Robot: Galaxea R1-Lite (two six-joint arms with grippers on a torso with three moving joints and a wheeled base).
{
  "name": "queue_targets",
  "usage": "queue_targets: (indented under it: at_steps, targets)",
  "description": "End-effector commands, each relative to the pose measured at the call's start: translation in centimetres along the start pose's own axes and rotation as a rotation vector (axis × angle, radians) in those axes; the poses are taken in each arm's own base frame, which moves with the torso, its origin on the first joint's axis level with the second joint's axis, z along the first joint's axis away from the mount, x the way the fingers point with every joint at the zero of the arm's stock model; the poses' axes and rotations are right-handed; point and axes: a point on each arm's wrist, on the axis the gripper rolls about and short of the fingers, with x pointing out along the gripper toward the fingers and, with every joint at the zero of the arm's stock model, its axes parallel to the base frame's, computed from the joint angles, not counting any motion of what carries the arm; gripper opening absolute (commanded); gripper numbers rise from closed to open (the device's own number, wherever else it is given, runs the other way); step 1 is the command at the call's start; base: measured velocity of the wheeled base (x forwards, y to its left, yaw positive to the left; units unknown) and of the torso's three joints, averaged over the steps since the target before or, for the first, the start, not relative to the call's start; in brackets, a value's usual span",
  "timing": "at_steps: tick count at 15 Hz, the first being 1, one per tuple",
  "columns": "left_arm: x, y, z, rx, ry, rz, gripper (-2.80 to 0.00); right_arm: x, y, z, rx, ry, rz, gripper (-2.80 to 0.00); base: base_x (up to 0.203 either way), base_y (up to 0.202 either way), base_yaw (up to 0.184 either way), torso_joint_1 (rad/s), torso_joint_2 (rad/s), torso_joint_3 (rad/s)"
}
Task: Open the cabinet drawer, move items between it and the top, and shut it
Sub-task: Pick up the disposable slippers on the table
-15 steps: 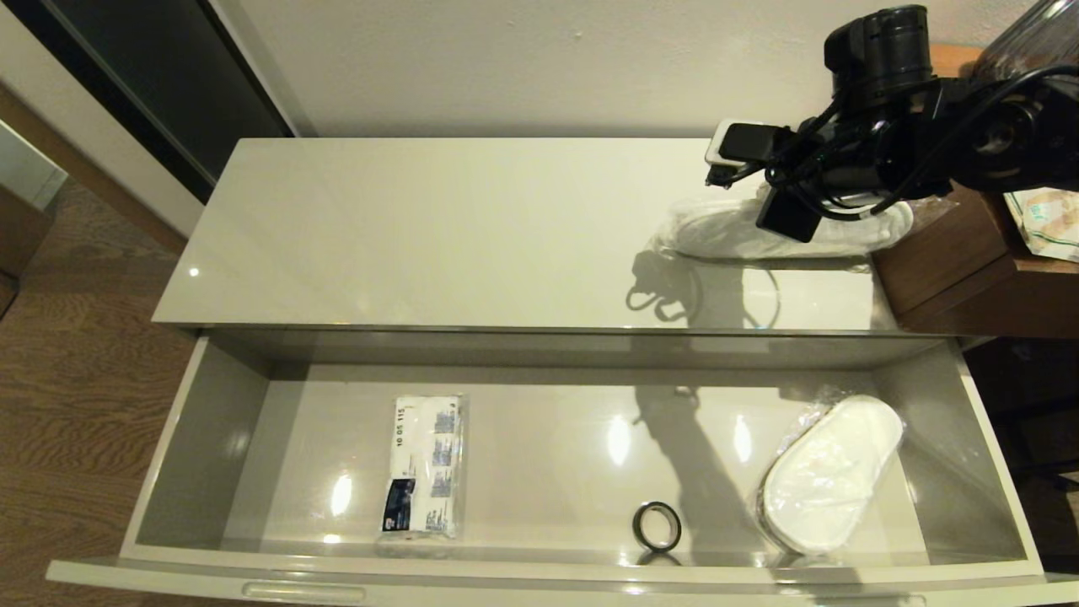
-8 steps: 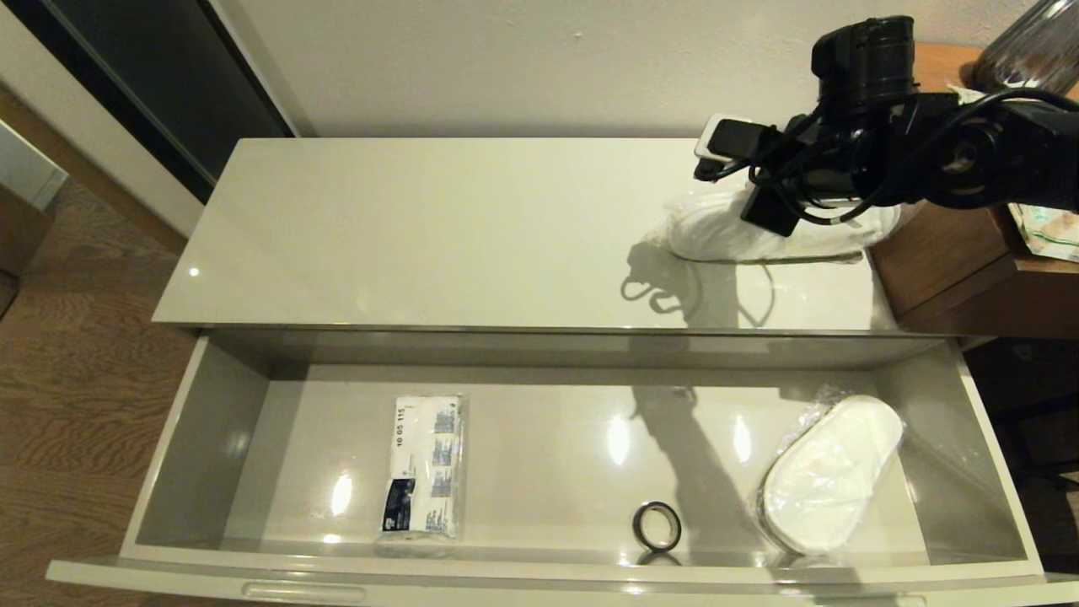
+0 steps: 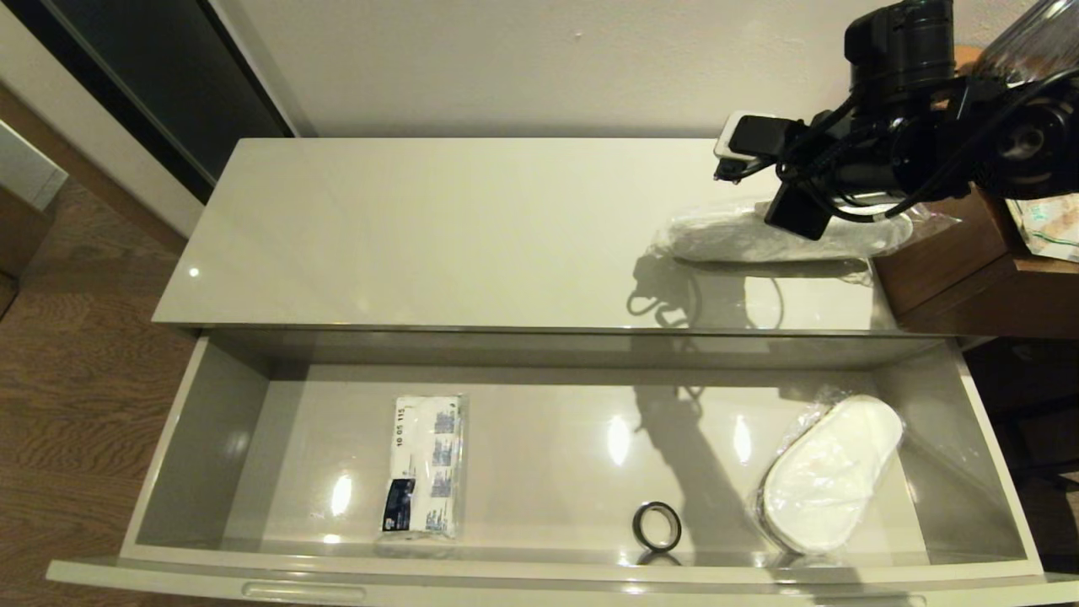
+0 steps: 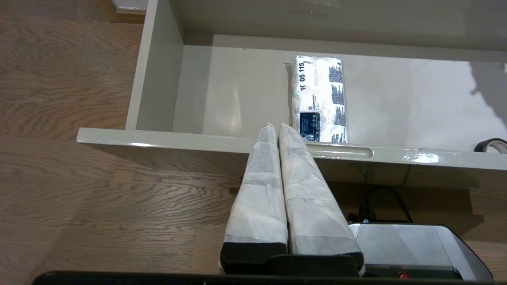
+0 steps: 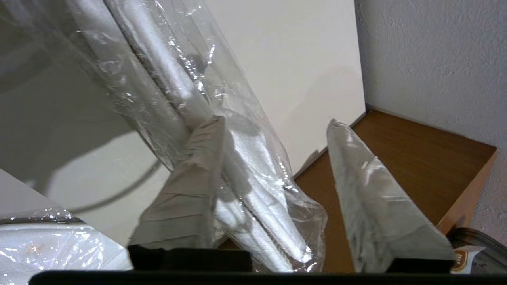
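The cabinet drawer (image 3: pixel 202 438) stands pulled out. In it lie the tissue pack (image 3: pixel 424 465) towards the left and one pack of white slippers (image 3: pixel 830 472) at the right end. A second slipper pack (image 3: pixel 725 238) lies on the glossy top (image 3: pixel 472 236) at its right end. My right gripper (image 5: pixel 275 126) hovers over that pack, open, with the pack (image 5: pixel 245 158) lying loose between the fingers against one of them. My left gripper (image 4: pixel 275 126) is shut on nothing, low in front of the drawer's front, near the tissue pack (image 4: pixel 319 99).
A small black ring (image 3: pixel 657 525) lies in the drawer near its front. A brown wooden unit (image 3: pixel 952 261) butts against the cabinet's right end, under my right arm. The wall runs behind the top. A slot handle (image 4: pixel 340 151) shows on the drawer front.
My right arm swung left, then back right and a little higher. The slipper pack on the top still lies in much the same place.
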Motion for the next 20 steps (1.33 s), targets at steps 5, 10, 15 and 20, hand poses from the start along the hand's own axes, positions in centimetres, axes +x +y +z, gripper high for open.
queue_targets:
  at_steps: [5, 10, 15, 20]
  targets:
    - [0.0, 0.0, 0.0, 0.0, 0.002, 0.0, -2.8, -0.4, 0.3, -0.4, -0.007, 0.015, 0.01, 0.0, 0.0, 0.0, 0.0, 0.0, 0.0, 0.0]
    - [0.0, 0.0, 0.0, 0.0, 0.002, 0.0, -2.8, -0.6, -0.5, -0.2, 0.016, -0.012, -0.042, 0.0, 0.0, 0.0, 0.0, 0.0, 0.0, 0.0]
    - [0.0, 0.0, 0.0, 0.0, 0.002, 0.0, -2.8, -3.3, 0.5, -1.9, -0.009, 0.025, 0.027, 0.0, 0.0, 0.0, 0.0, 0.0, 0.0, 0.0]
    - [0.0, 0.0, 0.0, 0.0, 0.002, 0.0, -2.8, -5.0, 4.7, -4.6, 0.044, 0.11, 0.219, 0.0, 0.0, 0.0, 0.0, 0.0, 0.0, 0.0]
